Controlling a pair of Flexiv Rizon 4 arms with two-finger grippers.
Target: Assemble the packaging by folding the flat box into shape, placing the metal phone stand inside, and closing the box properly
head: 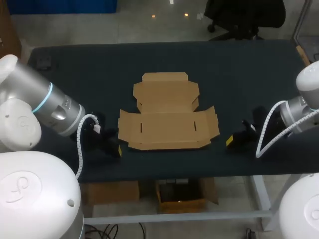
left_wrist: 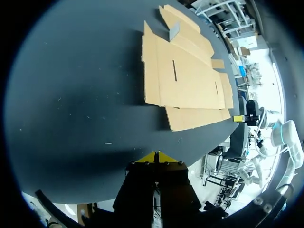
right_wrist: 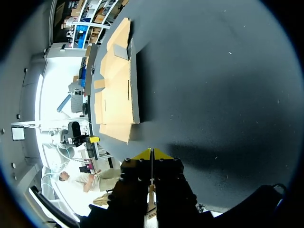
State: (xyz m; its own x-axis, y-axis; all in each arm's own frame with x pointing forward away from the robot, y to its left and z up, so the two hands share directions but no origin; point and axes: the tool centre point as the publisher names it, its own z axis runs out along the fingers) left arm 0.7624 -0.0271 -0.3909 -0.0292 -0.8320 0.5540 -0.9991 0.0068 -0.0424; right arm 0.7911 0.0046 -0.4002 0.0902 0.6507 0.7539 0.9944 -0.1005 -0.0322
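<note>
There is one flat box (head: 167, 117) of brown cardboard, lying unfolded and face-open about the middle of the surface (head: 239, 69), with its wide panel toward the near edge and a narrower flap section toward the far edge. Two thin slots are cut in the wide panel, one near each end, and a short side flap spreads out at each end. Two arms come in over the surface: the left arm (head: 50, 104) from the left side and the right arm (head: 304, 107) from the right. There are two grippers, each low over the near part of the surface and clear of the cardboard. The left gripper (head: 115, 148) sits just beside the box's near left corner, and the right gripper (head: 230, 141) is near its right end flap. In the left wrist view, the left gripper (left_wrist: 156, 156) has its two yellow tips pressed together with nothing between them, and the box (left_wrist: 190, 76) lies ahead of it. In the right wrist view, the right gripper (right_wrist: 152, 153) is likewise clenched on nothing, with the box (right_wrist: 116, 90) ahead. One small dark object (head: 43, 62) rests near the far left corner; what it is cannot be told. The surface is a dark, matte rectangular top, with a few pale specks showing in the wrist views.
</note>
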